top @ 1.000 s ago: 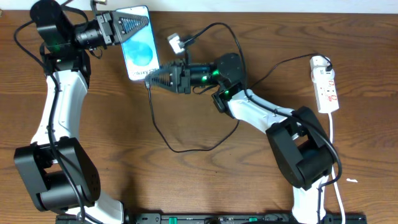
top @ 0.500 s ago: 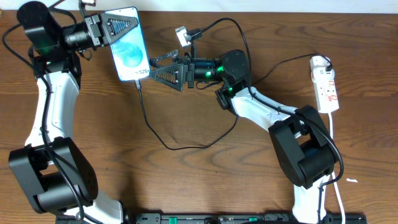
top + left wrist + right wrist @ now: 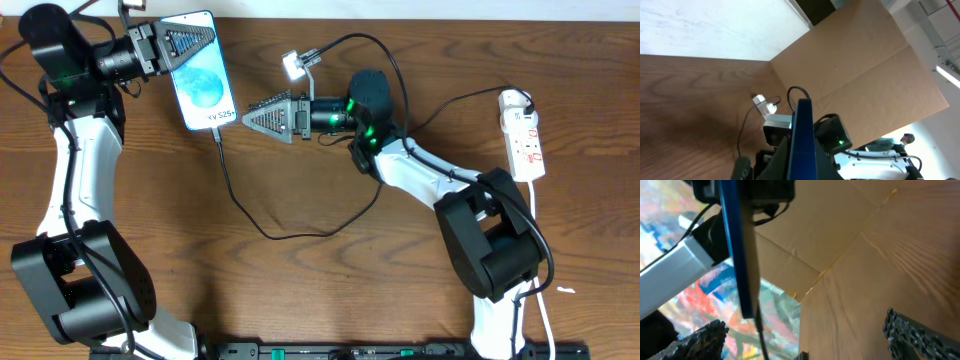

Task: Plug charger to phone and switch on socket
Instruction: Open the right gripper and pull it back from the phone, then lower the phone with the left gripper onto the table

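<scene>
Left end effector (image 3: 200, 38) clamps the phone (image 3: 205, 90); the wrist view shows right end effector (image 3: 805, 330) spread.

Left arm (image 3: 75, 190) rises from its near-left base to the far-left corner, wrist turned rightward. Left claw (image 3: 188, 42) is clamped on the far end of the phone (image 3: 205, 88). Right arm (image 3: 420, 175) reaches from its near-right base toward far centre, wrist level and pointing left. Right claw (image 3: 255, 115) is empty, its fingers (image 3: 705, 340) spread wide, tips near the phone but not touching it.
</scene>
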Controlling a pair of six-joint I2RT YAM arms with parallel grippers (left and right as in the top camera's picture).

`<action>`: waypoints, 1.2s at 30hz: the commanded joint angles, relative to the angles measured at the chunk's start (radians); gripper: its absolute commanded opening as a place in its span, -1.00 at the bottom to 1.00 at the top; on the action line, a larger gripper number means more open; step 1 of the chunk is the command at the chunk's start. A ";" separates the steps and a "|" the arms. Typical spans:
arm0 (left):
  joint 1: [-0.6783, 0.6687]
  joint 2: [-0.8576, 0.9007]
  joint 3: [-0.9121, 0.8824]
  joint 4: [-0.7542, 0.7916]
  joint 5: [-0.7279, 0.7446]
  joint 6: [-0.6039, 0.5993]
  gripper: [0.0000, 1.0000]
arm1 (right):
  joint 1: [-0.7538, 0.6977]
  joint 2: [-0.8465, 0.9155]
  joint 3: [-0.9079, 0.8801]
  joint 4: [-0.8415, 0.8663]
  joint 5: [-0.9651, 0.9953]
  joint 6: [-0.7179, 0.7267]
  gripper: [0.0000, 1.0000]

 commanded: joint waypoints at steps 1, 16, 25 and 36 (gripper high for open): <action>0.014 -0.022 0.011 0.008 0.024 0.016 -0.86 | -0.024 -0.006 0.015 -0.009 0.003 -0.073 0.99; 0.062 -0.022 0.011 0.008 0.024 0.016 -0.85 | -0.092 -0.007 0.015 -0.543 0.157 -0.349 0.99; 0.042 -0.021 -0.025 0.008 0.023 0.025 -0.86 | -0.096 -0.116 0.024 -0.896 0.434 -0.534 0.98; -0.030 -0.021 -0.191 0.008 -0.053 0.097 -0.86 | -0.096 -0.392 0.041 -1.199 0.717 -0.657 0.99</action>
